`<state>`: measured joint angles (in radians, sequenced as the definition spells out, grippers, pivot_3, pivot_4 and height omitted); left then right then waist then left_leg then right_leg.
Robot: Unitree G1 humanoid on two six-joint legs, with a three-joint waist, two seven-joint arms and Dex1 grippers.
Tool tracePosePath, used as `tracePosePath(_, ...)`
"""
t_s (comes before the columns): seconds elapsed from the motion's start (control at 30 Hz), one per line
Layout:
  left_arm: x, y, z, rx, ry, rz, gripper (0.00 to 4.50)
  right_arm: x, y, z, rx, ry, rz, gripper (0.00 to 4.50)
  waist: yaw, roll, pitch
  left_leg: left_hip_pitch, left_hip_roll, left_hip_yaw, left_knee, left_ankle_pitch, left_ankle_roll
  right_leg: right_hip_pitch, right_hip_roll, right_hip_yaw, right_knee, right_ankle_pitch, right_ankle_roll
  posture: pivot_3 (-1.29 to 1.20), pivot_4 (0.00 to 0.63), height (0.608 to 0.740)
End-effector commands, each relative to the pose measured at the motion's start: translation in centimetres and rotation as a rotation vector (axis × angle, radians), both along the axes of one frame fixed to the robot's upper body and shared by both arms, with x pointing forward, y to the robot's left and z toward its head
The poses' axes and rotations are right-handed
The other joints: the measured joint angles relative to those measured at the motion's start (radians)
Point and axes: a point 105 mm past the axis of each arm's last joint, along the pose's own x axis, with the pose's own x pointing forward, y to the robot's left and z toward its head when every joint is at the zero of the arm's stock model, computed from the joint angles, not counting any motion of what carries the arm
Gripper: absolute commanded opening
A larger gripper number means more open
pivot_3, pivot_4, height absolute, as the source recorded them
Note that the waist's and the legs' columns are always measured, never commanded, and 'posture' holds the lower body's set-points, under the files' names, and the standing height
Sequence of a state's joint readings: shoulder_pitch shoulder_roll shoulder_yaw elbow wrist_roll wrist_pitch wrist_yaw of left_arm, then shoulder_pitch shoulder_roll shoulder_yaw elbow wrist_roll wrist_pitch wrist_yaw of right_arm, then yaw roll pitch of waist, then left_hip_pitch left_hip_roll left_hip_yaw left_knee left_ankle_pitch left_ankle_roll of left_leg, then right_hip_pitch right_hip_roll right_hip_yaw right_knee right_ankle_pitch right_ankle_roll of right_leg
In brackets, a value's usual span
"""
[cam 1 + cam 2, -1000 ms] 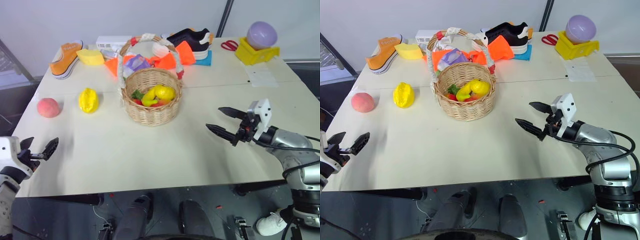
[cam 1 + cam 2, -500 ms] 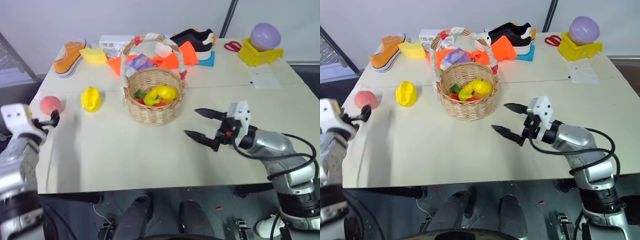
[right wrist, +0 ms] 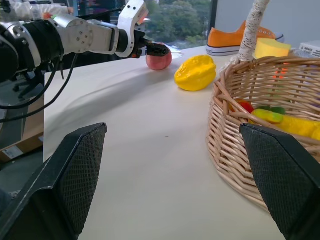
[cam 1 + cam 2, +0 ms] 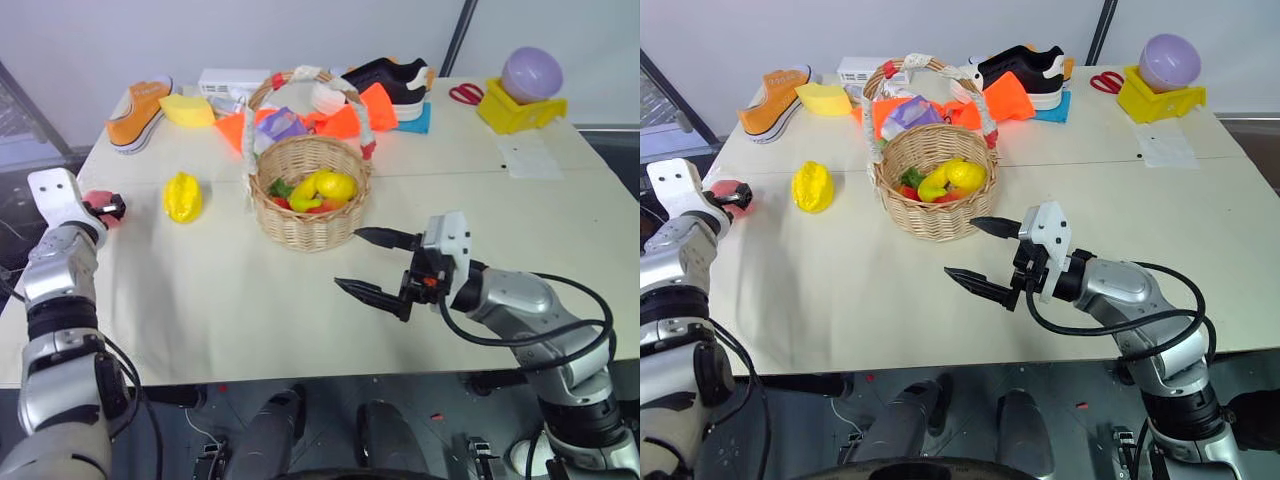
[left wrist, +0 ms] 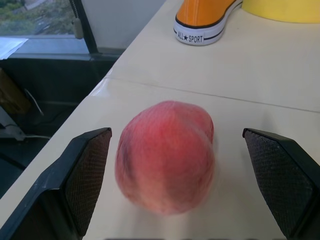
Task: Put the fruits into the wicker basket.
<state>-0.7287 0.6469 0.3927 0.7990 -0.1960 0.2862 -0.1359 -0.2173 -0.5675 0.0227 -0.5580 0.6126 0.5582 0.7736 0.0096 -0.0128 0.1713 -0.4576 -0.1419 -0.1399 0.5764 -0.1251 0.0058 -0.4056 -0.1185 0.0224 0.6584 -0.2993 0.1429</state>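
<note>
The left hand is reaching out level over the far-left part of the tabletop, its two black fingers spread wide on either side of the peach without touching it. The peach is sitting close to the tabletop's left edge. The yellow ridged fruit is lying just right of it, between the peach and the wicker basket, which is standing mid-table and holding other toy produce. The right hand is hovering level just in front of the basket, pointing left, jaws fully apart and holding nothing. The near half of the tabletop is lying bare. An orange sneaker is resting at the far-left corner.
</note>
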Motion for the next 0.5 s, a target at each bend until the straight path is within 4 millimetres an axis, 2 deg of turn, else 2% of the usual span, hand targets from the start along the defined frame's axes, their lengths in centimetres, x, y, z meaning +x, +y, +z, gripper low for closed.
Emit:
tracePosePath(0.03,0.5,0.6,1.2,0.043,-0.001,0.004,4.5,-0.8,0.6,1.0,0.026,-0.04,0.023,4.44,0.0,0.0,0.0,0.0,0.0,0.0,0.0,0.0,0.0,0.0,0.0,0.0,0.0,0.0,0.0,0.0,0.15,0.74)
tracePosePath(0.17,0.6,0.9,0.7,0.036,0.035,0.013,4.5,-0.9,0.6,0.8,0.026,-0.036,0.014,4.44,-0.001,0.0,0.0,0.0,0.0,0.0,0.0,0.0,0.0,0.0,0.0,0.0,0.001,0.0,0.0,0.0,0.15,0.74)
tracePosePath(0.27,0.6,1.2,0.7,0.03,0.042,0.028,3.71,-0.9,0.6,0.7,0.027,-0.034,0.011,4.5,-0.001,0.0,0.0,0.0,0.0,0.0,0.0,0.0,0.0,0.0,0.0,0.0,0.001,0.0,0.001,0.0,0.15,0.74)
tracePosePath(0.4,0.6,1.4,1.1,0.031,0.032,0.033,1.98,-0.8,0.7,0.7,0.028,-0.034,0.009,4.5,-0.001,-0.001,0.0,0.0,0.0,0.0,0.001,0.0,0.0,0.0,0.0,0.0,0.001,0.001,0.001,0.0,0.15,0.74)
tracePosePath(0.5,0.5,1.7,1.6,0.056,0.028,0.039,1.83,-0.8,0.8,0.7,0.028,-0.036,0.009,4.5,-0.001,-0.001,0.0,0.0,0.0,0.0,0.001,0.0,0.0,0.0,0.0,0.0,0.002,0.001,0.001,0.0,0.15,0.74)
